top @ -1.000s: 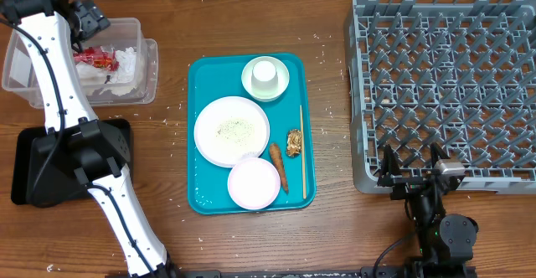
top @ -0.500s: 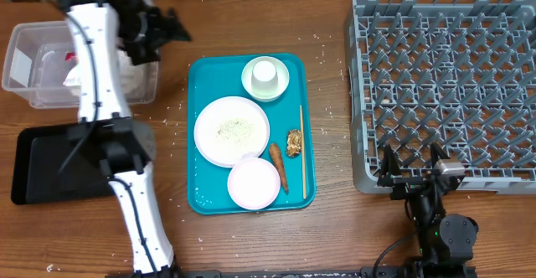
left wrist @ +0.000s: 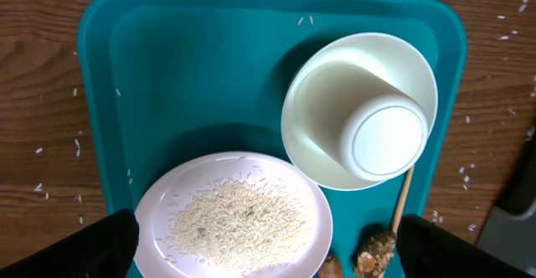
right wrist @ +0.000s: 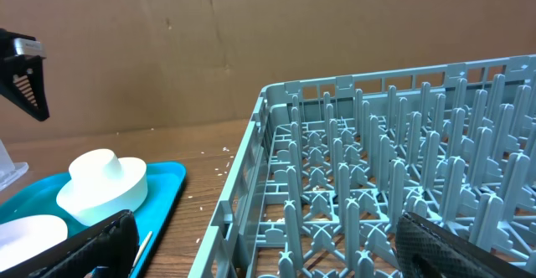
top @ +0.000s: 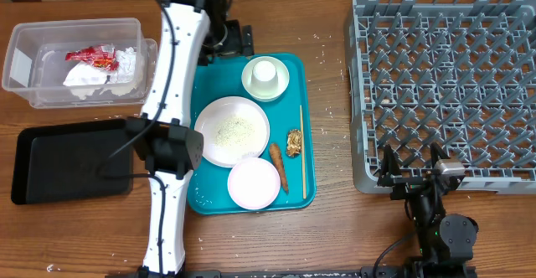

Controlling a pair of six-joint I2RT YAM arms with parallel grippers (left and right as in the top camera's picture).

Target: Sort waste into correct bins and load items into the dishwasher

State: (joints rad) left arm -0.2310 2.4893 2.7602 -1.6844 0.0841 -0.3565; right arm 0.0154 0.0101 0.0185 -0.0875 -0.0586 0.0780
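1. While the left end effector (top: 236,39) hangs over the far edge of the teal tray (top: 209,73), its fingers are spread and grip nothing.
2. At the near right, the right end effector (top: 410,165) sits just in front of the grey dish rack (top: 444,85), fingers likewise spread wide and empty.
3. Far left on the counter (top: 335,228), the clear tub (top: 25,60) holds the red-and-white wrapper (top: 94,57) and the crumpled napkin (top: 100,79).
4. Nearer on the left lies the black tray (top: 50,157), beside the teal tray.
5. On the teal tray's far end, the small cup (top: 265,72) sits in the bowl (top: 249,81).
6. Mid-tray, the large plate (top: 209,144) carries rice grains (top: 233,128); the smaller plate (top: 253,182) sits just nearer, touching it.
7. Right of the plates lie the carrot stick (top: 278,165) and the brown food bit (top: 294,141), with a thin wooden stick (top: 302,152) alongside.
8. No dish is in the rack.
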